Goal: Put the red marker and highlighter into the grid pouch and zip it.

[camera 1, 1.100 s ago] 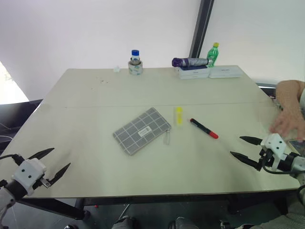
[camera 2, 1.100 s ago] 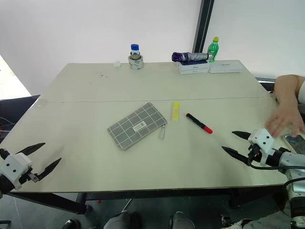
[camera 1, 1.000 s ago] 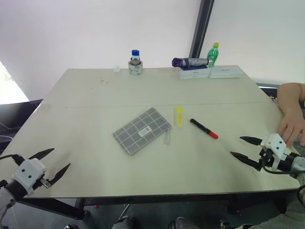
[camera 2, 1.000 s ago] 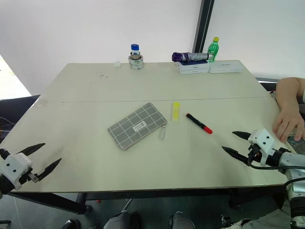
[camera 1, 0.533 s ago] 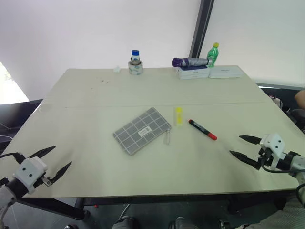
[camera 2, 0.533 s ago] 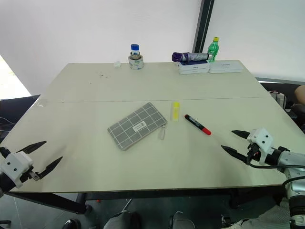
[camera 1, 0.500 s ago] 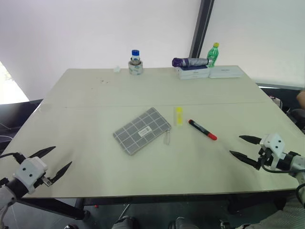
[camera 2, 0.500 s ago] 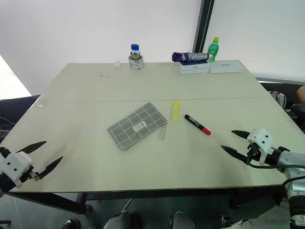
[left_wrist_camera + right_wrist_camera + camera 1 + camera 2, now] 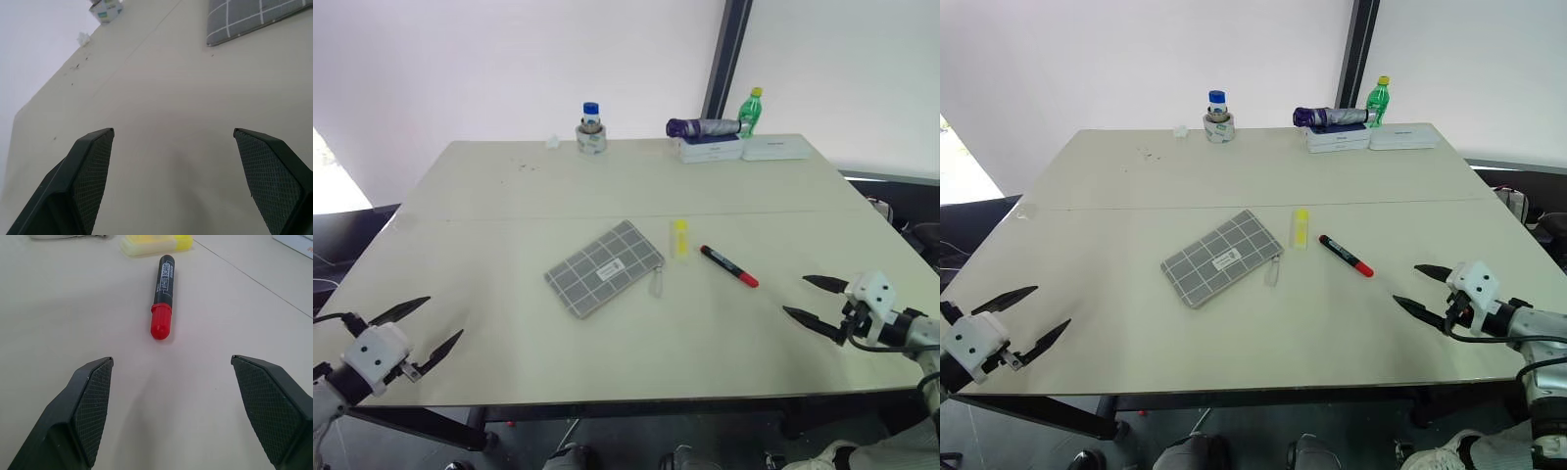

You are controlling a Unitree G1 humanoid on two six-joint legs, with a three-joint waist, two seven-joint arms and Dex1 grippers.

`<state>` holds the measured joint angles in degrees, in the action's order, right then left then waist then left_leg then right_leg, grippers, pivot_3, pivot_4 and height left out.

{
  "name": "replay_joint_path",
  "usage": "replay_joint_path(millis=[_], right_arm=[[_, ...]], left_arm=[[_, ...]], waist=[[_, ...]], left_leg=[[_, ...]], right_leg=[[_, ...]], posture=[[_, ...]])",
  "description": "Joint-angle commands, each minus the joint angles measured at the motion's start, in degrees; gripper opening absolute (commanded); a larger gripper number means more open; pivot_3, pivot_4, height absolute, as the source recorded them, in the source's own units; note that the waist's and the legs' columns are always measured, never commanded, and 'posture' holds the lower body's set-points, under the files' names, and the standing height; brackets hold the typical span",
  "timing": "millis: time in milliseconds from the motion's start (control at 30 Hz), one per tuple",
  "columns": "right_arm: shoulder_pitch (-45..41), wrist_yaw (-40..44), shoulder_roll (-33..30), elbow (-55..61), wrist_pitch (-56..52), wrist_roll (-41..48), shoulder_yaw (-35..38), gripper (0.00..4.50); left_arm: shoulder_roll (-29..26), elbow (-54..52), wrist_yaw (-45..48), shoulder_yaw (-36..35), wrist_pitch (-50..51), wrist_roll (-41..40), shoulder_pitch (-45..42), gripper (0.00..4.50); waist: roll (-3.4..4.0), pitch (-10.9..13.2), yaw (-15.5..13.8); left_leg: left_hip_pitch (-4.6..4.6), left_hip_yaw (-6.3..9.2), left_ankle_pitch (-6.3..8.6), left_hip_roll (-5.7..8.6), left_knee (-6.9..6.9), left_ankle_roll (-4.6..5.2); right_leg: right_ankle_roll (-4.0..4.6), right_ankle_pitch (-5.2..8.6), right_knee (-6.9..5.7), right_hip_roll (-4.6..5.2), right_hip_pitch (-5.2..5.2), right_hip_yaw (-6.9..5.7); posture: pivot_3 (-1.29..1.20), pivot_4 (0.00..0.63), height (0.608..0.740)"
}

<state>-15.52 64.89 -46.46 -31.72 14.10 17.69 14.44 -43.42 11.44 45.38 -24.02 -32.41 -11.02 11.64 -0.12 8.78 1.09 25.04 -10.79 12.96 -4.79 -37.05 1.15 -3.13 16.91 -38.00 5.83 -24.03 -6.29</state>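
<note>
Grid pouch (image 9: 605,268) mid-table, highlighter (image 9: 679,237) and red marker (image 9: 728,266) beside it (untouched), left hand (image 9: 421,329) and right hand (image 9: 815,303) spread, empty

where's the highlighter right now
In the left eye view the highlighter lies near the table's middle, between the grid pouch on its left and the red marker on its right.

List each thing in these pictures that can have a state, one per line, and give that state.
grid pouch: lying flat on the table, untouched.
highlighter: lying beside the pouch, capped.
red marker: lying loose, red cap on.
left gripper: open, empty.
right gripper: open, empty, pointing at the marker.
green bottle: upright, capped.
</note>
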Motion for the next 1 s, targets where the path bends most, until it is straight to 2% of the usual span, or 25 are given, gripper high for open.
replay_joint_path(millis=[33, 67, 167, 367, 567, 767, 1000], right_arm=[[-6.6, -3.3, 3.8, 5.0, -5.8, 0.6, -2.9, 4.01], [-8.7, -4.3, 5.3, 5.9, -7.5, 0.1, -4.2, 4.01], [-16.7, -8.9, 13.2, 6.0, -10.2, -2.9, -9.5, 3.08], [-27.7, -19.9, 23.9, -5.4, -4.7, -13.3, -17.0, 0.05], [-33.9, -28.7, 26.1, -18.8, -0.7, -24.2, -23.7, 0.05], [-36.1, -31.9, 27.3, -23.2, 1.4, -26.5, -24.5, 0.05], [-35.4, -31.8, 28.2, -24.0, 3.1, -28.8, -26.4, 0.05]], left_arm=[[-0.8, 1.4, -2.8, 3.1, -6.3, 6.8, -4.8, 4.12], [-0.8, 2.2, -3.8, 4.2, -7.8, 8.8, -6.7, 4.12], [-1.1, 6.8, -7.5, 9.5, -15.6, 17.9, -15.0, 4.12], [-1.3, 18.3, -15.1, 19.1, -26.5, 31.2, -27.3, 4.12], [-1.4, 23.4, -21.6, 26.0, -32.4, 39.6, -32.5, 4.12], [-1.1, 25.2, -27.3, 30.4, -33.8, 44.9, -35.6, 4.12], [-0.8, 27.8, -31.9, 35.1, -33.5, 48.4, -38.6, 4.12]], waist=[[0.0, 0.0, 0.0], [0.01, 0.0, 0.1], [0.03, 0.0, 0.1], [0.04, 0.0, -0.3], [0.04, 0.0, -0.2], [0.05, 0.0, 0.1], [0.05, 0.0, 0.0]], left_leg=[[0.0, 0.0, 0.0, 0.0, 0.0, 0.0], [0.0, 0.0, -0.01, 0.0, 0.0, -0.01], [0.07, -0.02, -0.07, -0.03, 0.0, 0.01], [0.45, -0.29, -0.37, -0.02, -0.03, -0.2], [0.51, -0.74, -0.34, 0.01, -0.07, -0.16], [0.4, -0.77, -0.42, -0.02, -0.05, -0.29], [0.4, -0.79, -0.42, -0.03, -0.05, -0.29]], right_leg=[[0.02, -0.01, 0.0, 0.0, 0.0, 0.0], [0.03, -0.02, 0.0, -0.01, 0.0, 0.0], [-0.08, -0.15, -0.07, -0.06, -0.1, 0.02], [-0.17, -0.18, -0.18, -0.27, -0.24, 0.01], [-0.19, -0.18, -0.16, -0.24, -0.35, 0.03], [-0.2, -0.18, -0.33, -0.29, -0.38, 0.06], [-0.2, -0.18, -0.36, -0.29, -0.38, 0.07]], posture=[[0.0, 0.15, 0.74], [0.0, 0.15, 0.74], [0.0, 0.15, 0.74], [0.0, 0.15, 0.74], [0.0, 0.15, 0.74], [0.0, 0.15, 0.74], [0.0, 0.15, 0.74]])
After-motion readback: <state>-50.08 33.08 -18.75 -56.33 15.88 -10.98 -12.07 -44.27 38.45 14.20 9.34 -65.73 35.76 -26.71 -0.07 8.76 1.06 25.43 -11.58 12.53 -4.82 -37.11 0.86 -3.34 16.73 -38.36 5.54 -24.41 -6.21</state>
